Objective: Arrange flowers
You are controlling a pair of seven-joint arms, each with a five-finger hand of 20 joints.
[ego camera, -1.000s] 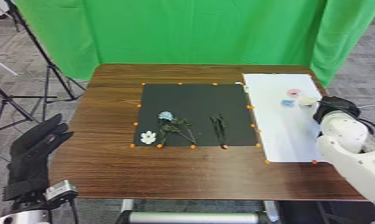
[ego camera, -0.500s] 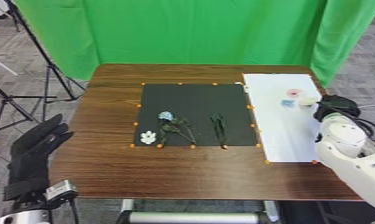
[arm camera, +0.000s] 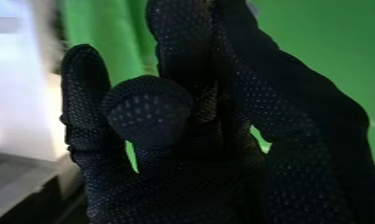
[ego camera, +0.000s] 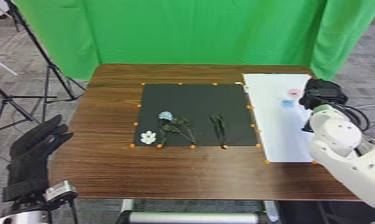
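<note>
In the head view, a brown wooden table [ego camera: 103, 170] has a flat black mat [ego camera: 197, 97] on it. Near the mat's bottom left corner is a small white flower [ego camera: 148, 137]. Just beside it, to the right, a round light blue flower [ego camera: 166, 115] sits by dark green leafy stems [ego camera: 175, 128]. Farther right on the mat lies a thin dark green bunch of stems [ego camera: 219, 129]. A long white sheet [ego camera: 277, 130] is to the right of the mat. On the sheet are a small pink flower [ego camera: 294, 93] and, just below it, a pale blue flower [ego camera: 287, 103]. The black-gloved right hand [ego camera: 325, 93] is at the sheet's right edge, near both. The black-gloved left hand [ego camera: 37, 147] is off the table's left side, open, with straight fingers.

In the right wrist view, the right hand points up in front of a green curtain [arm camera: 334, 35]. Its fingers are partly curled, but I can't tell if it is gripping something.
</note>
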